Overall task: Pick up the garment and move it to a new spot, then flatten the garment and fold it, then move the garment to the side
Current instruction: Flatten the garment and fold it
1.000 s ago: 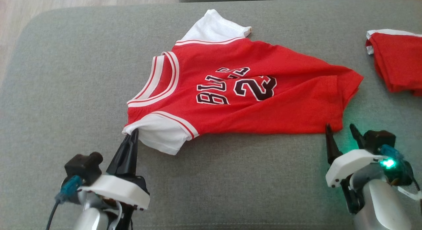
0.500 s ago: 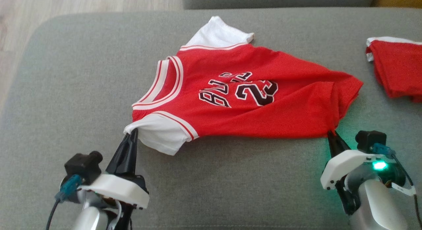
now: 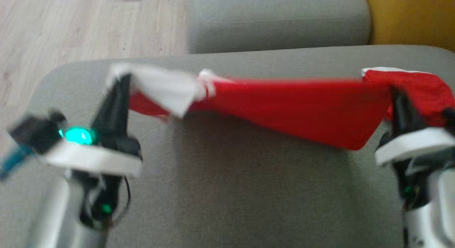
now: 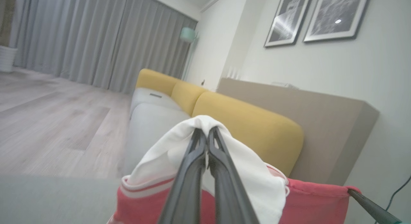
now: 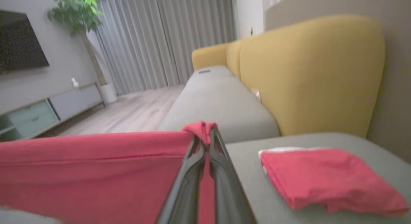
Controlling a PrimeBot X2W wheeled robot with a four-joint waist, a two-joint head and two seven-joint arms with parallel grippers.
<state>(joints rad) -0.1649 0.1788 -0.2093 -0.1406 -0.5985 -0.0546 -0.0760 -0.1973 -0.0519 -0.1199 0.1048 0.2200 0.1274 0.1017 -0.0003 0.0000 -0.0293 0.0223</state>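
Observation:
The garment [image 3: 291,109], a red jersey with white sleeves, hangs stretched in the air above the grey cushion [image 3: 227,191]. My left gripper [image 3: 122,79] is shut on its white sleeve [image 4: 160,159]; in the left wrist view the gripper [image 4: 205,132] pinches that white cloth. My right gripper [image 3: 394,91] is shut on the red hem corner [image 5: 202,127], and the right wrist view has the gripper [image 5: 205,137] closed on the garment [image 5: 96,172], which spreads to its left. The head view is blurred.
A folded red garment [image 5: 324,175] lies on the cushion at the right, behind my right gripper [image 3: 419,88]. A second grey cushion [image 3: 277,24] and a yellow sofa back [image 5: 308,73] lie beyond. Wooden floor [image 3: 71,27] is at the far left.
My right gripper closed on the hem corner. Both arms then lifted the jersey off the cushion and stretched it between them. The head camera has tilted up.

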